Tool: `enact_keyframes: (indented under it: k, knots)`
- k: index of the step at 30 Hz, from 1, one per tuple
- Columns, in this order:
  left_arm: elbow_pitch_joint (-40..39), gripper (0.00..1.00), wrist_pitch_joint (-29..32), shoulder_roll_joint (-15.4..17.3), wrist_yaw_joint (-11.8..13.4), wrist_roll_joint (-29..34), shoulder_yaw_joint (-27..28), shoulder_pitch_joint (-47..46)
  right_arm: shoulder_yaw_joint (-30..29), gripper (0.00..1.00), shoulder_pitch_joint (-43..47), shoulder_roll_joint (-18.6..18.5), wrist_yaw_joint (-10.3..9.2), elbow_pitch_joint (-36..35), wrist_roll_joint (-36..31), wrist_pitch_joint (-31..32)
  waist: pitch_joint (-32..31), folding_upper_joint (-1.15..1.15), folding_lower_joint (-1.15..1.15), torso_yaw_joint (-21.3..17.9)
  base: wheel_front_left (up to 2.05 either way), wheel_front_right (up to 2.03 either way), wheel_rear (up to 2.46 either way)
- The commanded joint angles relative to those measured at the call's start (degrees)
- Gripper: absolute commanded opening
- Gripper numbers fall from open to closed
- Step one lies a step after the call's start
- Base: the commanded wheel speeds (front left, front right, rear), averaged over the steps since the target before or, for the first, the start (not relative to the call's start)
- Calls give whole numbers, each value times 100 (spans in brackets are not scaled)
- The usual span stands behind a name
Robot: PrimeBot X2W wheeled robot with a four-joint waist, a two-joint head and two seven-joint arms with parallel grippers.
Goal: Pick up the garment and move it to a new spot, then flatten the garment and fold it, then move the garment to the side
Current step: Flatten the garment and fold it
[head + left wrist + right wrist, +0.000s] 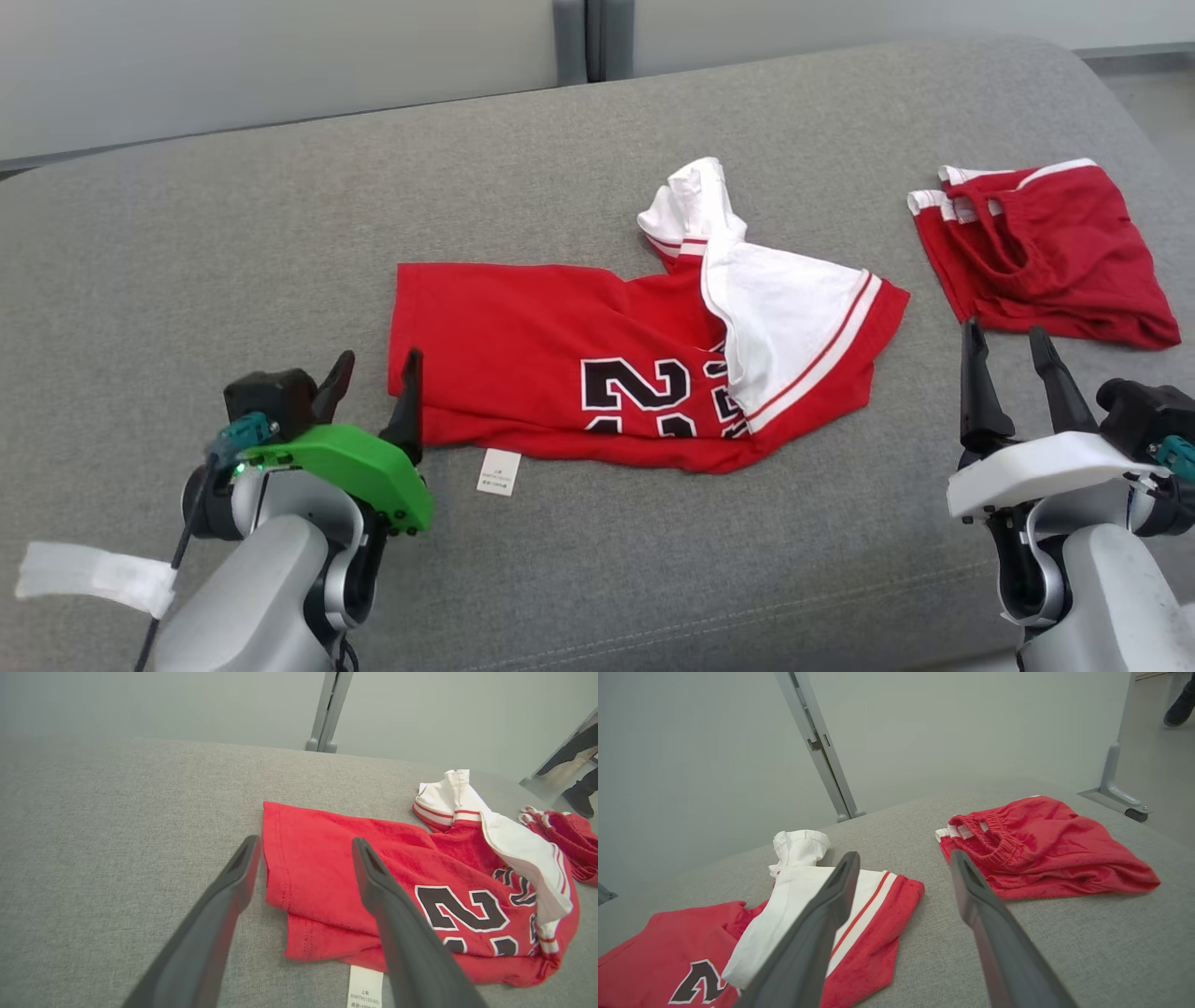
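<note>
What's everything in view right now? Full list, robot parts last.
jersey: 1, red and white with black numbers, rumpled, mid-surface
care label: 1, white, at jersey's near edge
shorts: 1, red with white trim, right of jersey, apart
padded surface: 1, grey, under both garments
post: 1, grey, behind the surface
person's shoe: 1, dark, floor beyond
left gripper: 1, green mount, fingers open, by jersey's left edge
right gripper: 1, white mount, fingers open, near the shorts

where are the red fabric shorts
Head view: the red elastic-waist shorts lie far right on the grey cushion, apart from the red numbered jersey, beyond the right gripper.
</note>
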Motion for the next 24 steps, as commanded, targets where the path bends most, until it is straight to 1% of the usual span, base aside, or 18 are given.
enact_keyframes:
  k: [1, 7, 12, 15, 21, 24]
  knots:
    - [125, 100, 68, 18, -73, -45, 29, -160, 38, 100, 50, -24, -5, -90, 60, 34, 291, 0, 0, -306, 0, 0, 0]
    - [981, 100, 393, -17, -398, -79, -18, -801, 161, 100, 36, -81, -5, -498, 81, 139, 678, 0, 0, -608, 0, 0, 0]
    - [1519, 100, 639, 3, -577, -13, -78, -1355, 264, 100, -36, -68, -5, -776, 101, 170, 996, 0, 0, -777, 0, 0, 0]
    - [1813, 100, 726, 25, -603, 9, -64, -1644, 320, 100, -98, -52, -5, -906, 90, 151, 1144, 0, 0, -856, 0, 0, 0]
    - [2430, 100, 880, 110, -475, 10, 17, -2120, 483, 100, -163, -11, -5, -1077, 102, 100, 1348, 0, 0, -995, 0, 0, 0]
    - [2673, 100, 939, 107, -498, 1, 20, -2261, 541, 100, -196, 13, -5, -1111, 108, 74, 1402, 0, 0, -1043, 0, 0, 0]
